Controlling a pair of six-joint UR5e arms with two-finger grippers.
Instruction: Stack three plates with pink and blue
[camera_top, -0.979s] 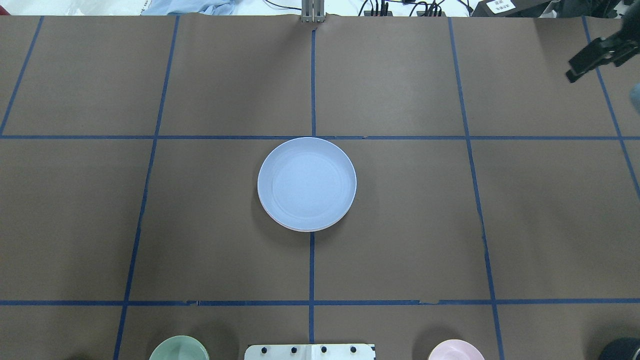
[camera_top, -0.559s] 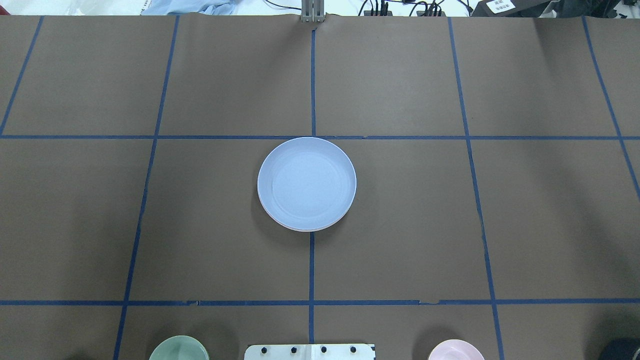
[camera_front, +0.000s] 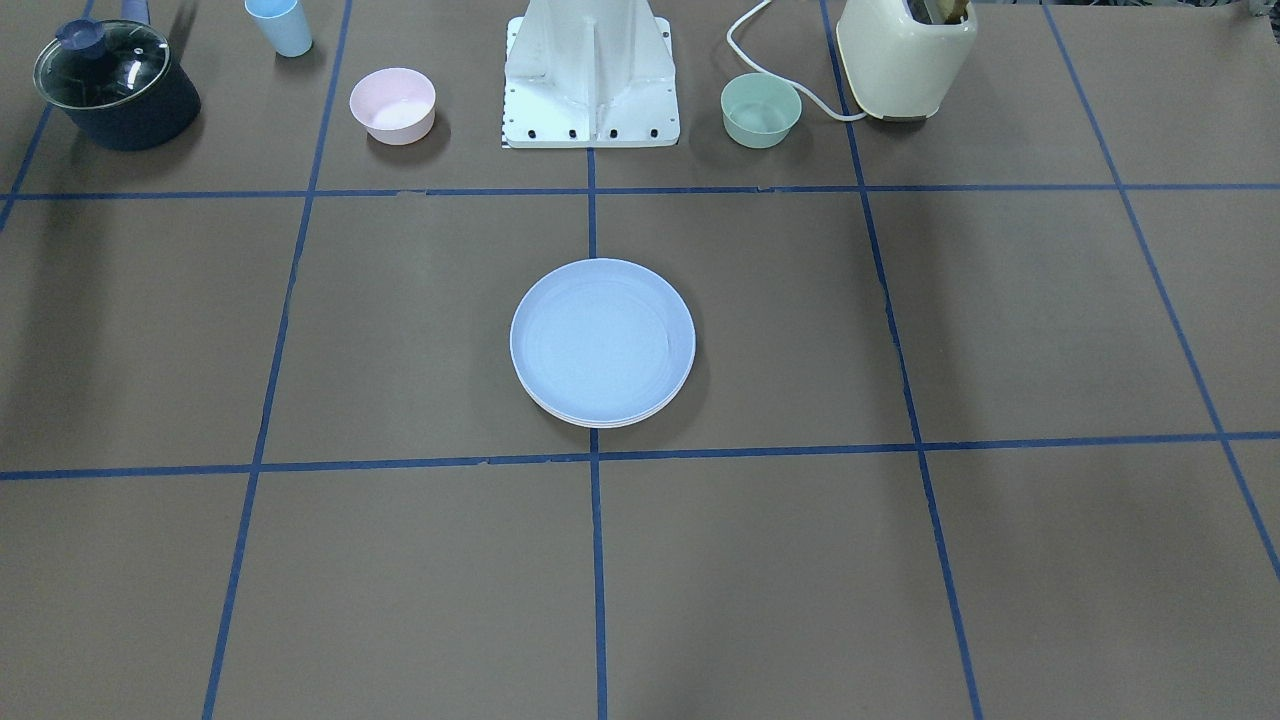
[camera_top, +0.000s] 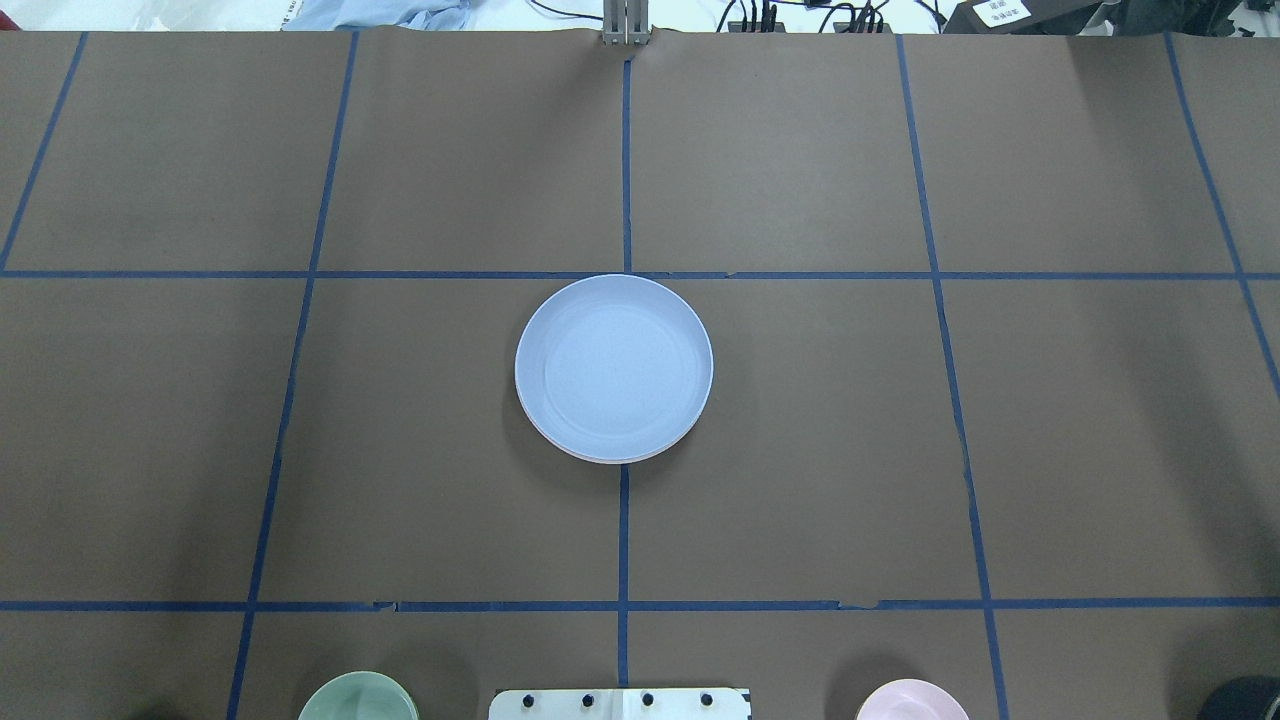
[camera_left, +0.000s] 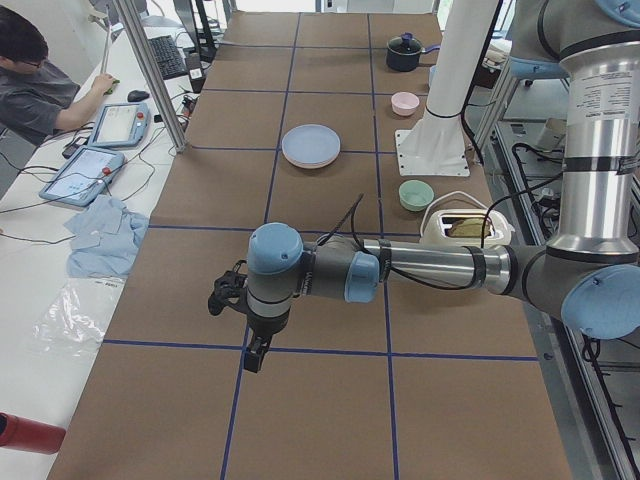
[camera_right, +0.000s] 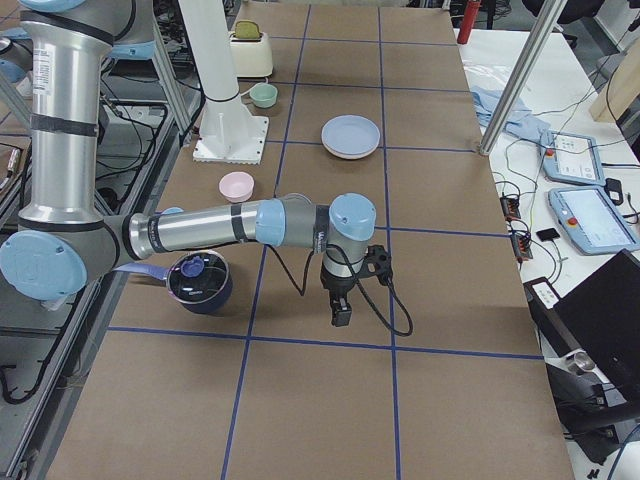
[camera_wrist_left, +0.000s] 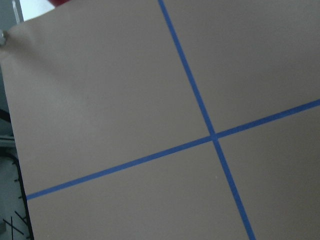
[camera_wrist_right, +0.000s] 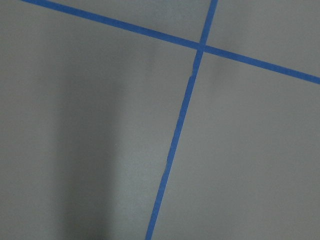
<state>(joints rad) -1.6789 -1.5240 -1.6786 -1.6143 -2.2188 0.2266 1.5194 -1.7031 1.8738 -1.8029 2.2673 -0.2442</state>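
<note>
The light blue plate (camera_top: 613, 365) lies on top of a stack at the table's middle, also seen in the front view (camera_front: 600, 338). Thin pale rims of plates under it (camera_front: 598, 420) show at its edge; their colours are hard to tell. The left gripper (camera_left: 256, 356) shows only in the exterior left view, far from the stack, hanging over bare table. The right gripper (camera_right: 341, 314) shows only in the exterior right view, also far from the stack. I cannot tell whether either is open or shut. The right wrist view shows only brown paper and blue tape; the left also shows the table's edge and a red object.
A pink bowl (camera_front: 392, 103), a green bowl (camera_front: 761, 110), a lidded dark pot (camera_front: 115, 80), a blue cup (camera_front: 279, 25) and a cream toaster (camera_front: 905, 55) stand along the robot's side by the base (camera_front: 590, 70). An operator (camera_left: 35, 80) sits beyond the far edge.
The right gripper, at the overhead view's upper right edge one second ago, has moved out of that view. The plate stack has not moved.
</note>
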